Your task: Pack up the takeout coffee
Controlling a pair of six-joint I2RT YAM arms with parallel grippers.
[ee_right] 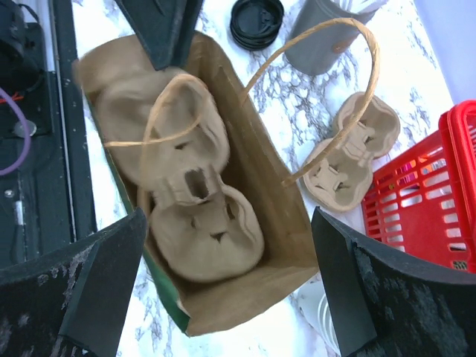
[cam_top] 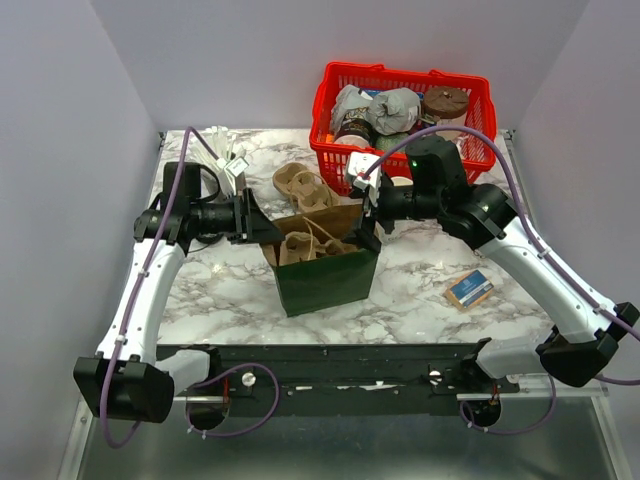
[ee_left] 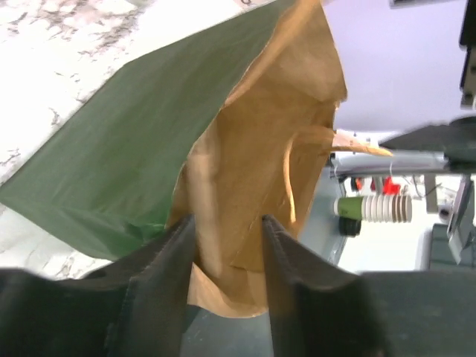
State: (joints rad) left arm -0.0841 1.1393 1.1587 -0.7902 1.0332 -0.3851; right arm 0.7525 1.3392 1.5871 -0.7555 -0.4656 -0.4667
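Marble-topped table (cam_top: 420,300), items listed from my fingers outward.

1. Left gripper (ee_left: 227,223): partway open, its jaws either side of the left rim of the paper bag (cam_top: 325,280). The brown lining sits between them, but I see no pinch on it.
2. Right gripper (ee_right: 229,223): spread wide over the bag's mouth at its right side, holding nothing.
3. Paper bag: green outside, standing mid-table. It looks thin, light and floppy, likely to tip or crease. Best taken at the rim fold or the twine handle (ee_right: 320,44).
4. Cup carrier (ee_right: 186,186): lying flat inside the bag. Being moulded pulp, it should be light and fairly stiff but crushable, so I would grip its centre ridge.
5. Second carrier (cam_top: 303,187): on the table just beyond the bag.
6. Red basket (cam_top: 322,110): far right, full of supplies.
7. Small box (cam_top: 469,290): near right, well apart from the bag.
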